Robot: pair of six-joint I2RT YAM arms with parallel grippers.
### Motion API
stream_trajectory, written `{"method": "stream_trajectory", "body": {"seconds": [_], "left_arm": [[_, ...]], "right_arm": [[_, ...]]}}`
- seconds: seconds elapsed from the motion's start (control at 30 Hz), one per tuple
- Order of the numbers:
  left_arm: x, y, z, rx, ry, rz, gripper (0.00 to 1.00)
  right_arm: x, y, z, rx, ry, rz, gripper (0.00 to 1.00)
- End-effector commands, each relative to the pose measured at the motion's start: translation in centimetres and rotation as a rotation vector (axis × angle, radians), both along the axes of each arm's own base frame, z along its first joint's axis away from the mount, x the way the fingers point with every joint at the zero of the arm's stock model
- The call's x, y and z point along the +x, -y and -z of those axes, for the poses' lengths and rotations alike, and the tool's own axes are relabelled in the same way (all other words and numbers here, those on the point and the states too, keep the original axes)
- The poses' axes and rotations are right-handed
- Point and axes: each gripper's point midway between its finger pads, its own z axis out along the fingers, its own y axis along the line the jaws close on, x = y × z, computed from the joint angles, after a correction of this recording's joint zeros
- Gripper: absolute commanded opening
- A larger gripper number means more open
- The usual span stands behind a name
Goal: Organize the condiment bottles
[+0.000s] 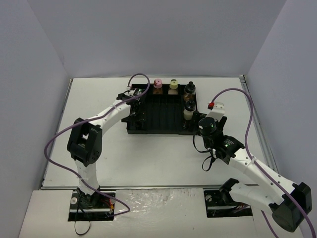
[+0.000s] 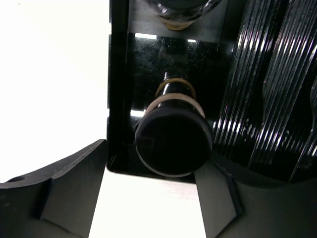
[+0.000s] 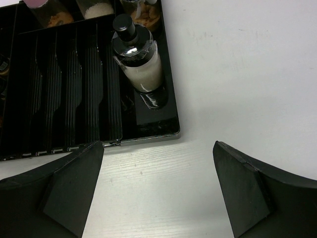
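Observation:
A black ribbed tray (image 1: 161, 116) lies mid-table. At its back stand a pink-capped bottle (image 1: 158, 84), a yellow-capped bottle (image 1: 173, 85) and a dark black-capped bottle (image 1: 189, 90). A white-filled black-capped bottle (image 1: 188, 110) stands in the right column, also in the right wrist view (image 3: 138, 59). My left gripper (image 1: 134, 110) is open over the tray's left column. In the left wrist view a black-capped bottle (image 2: 173, 144) stands between and just ahead of its open gripper (image 2: 153, 188). My right gripper (image 1: 199, 130) is open and empty over the table near the tray's front right corner (image 3: 158, 163).
Another bottle (image 2: 181, 12) stands farther along the same left column in the left wrist view. The tray's front rim (image 3: 148, 134) lies just ahead of the right fingers. Grey walls enclose the white table (image 1: 99, 148) on three sides.

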Motion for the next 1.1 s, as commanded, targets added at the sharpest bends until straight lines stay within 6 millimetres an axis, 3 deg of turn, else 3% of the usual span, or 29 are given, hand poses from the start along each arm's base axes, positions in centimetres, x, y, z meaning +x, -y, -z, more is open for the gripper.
{"method": "stream_trajectory", "body": {"seconds": [0.0,0.2,0.5,0.73,0.83,1.07], "left_arm": [[0.6,-0.2,-5.7,-0.034,0.132,0.012,0.65],[0.4,0.1,-8.3,-0.065,0.19,0.053,0.67],[0.3,0.0,-15.6,-0.095,0.325,0.115,0.71],[0.1,-1.5,-22.5,-0.059,0.472,0.164,0.76],[-0.3,-2.2,-25.3,-0.058,0.536,0.175,0.78],[-1.4,-3.4,-28.5,-0.072,0.644,0.224,0.85]], "right_arm": [[1.2,-0.5,-2.3,0.042,0.071,0.028,0.9],[1.3,-0.6,-2.3,0.044,0.073,0.028,0.9],[1.8,-1.0,-3.4,0.04,0.086,0.02,0.9],[3.2,-1.9,-6.4,0.016,0.121,-0.004,0.92],[4.0,-2.5,-8.8,0.019,0.156,-0.017,0.93],[6.9,-4.2,-13.3,0.01,0.206,-0.061,0.98]]}}
